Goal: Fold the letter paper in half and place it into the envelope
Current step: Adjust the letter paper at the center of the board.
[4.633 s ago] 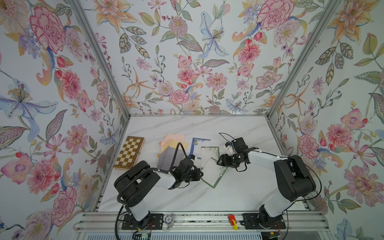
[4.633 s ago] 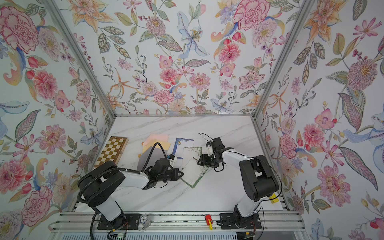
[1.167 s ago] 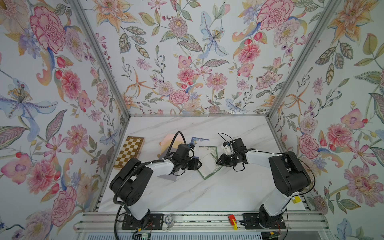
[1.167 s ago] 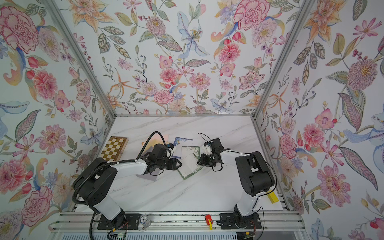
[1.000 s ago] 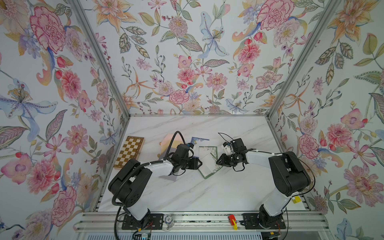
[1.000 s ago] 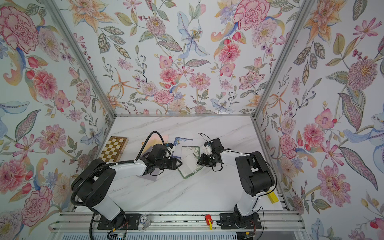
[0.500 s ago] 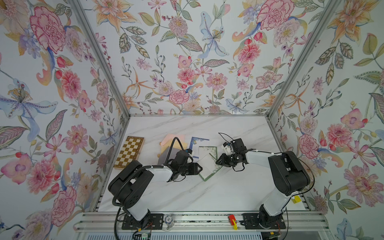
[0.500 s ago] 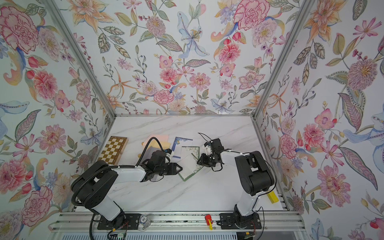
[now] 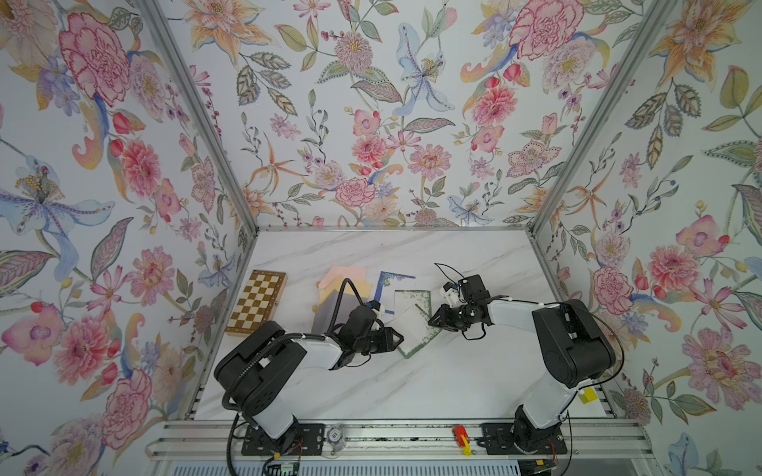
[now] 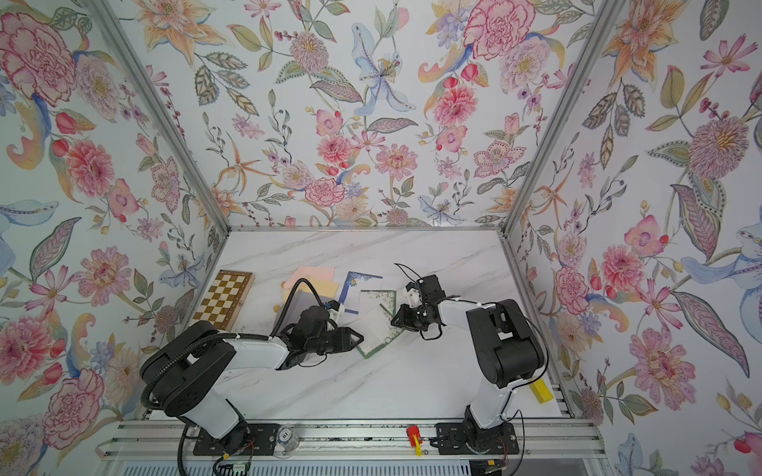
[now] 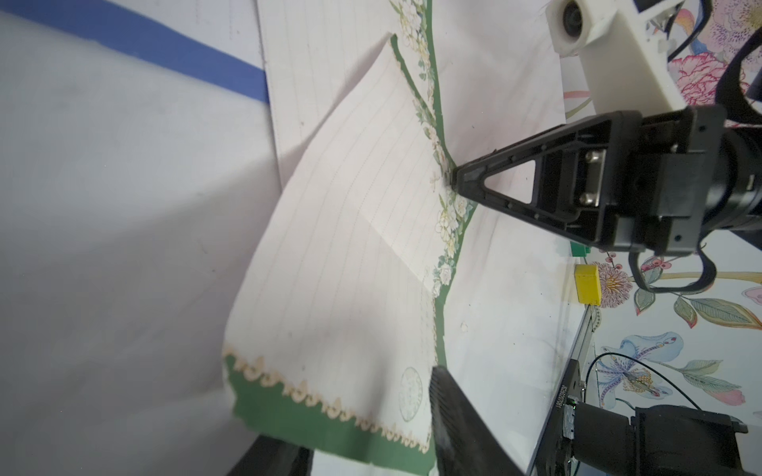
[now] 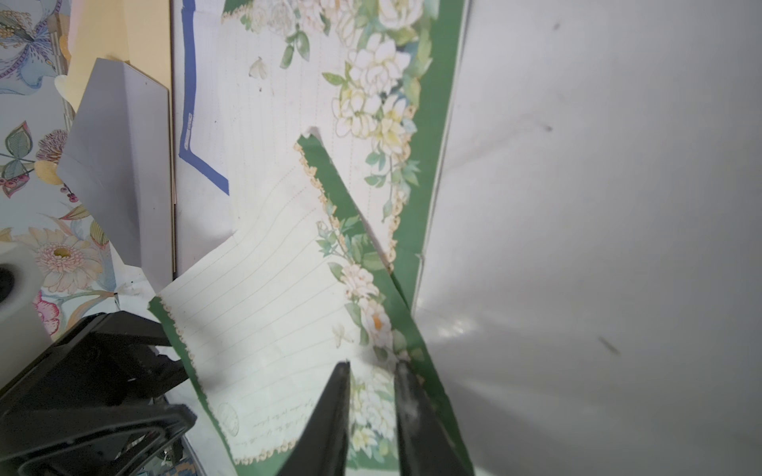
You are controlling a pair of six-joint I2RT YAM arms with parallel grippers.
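Observation:
The letter paper (image 9: pixel 412 329) (image 10: pixel 377 325) is a lined sheet with a green border and white flowers, lying slanted mid-table. In the left wrist view the letter paper (image 11: pixel 350 247) bows upward. My left gripper (image 9: pixel 399 340) (image 11: pixel 363 412) is open, its fingers astride the sheet's scalloped green end. My right gripper (image 9: pixel 431 321) (image 12: pixel 373 366) stands narrowly open. Both its tips rest on the flowered long edge, which shows through the gap. The grey envelope (image 9: pixel 323 315) (image 12: pixel 119 165), its flap open, lies left of the sheet, behind my left wrist.
A chessboard (image 9: pixel 256 303) lies at the left wall. Pink and yellow envelopes (image 9: pixel 344 275), a blue-bordered sheet (image 9: pixel 391 284) and another green flowered sheet (image 9: pixel 412 296) lie behind the letter paper. A yellow block (image 9: pixel 587 396) sits at the front right edge.
My left gripper has barely moved, and its jaws have opened wider. My right gripper has stayed on the flowered edge.

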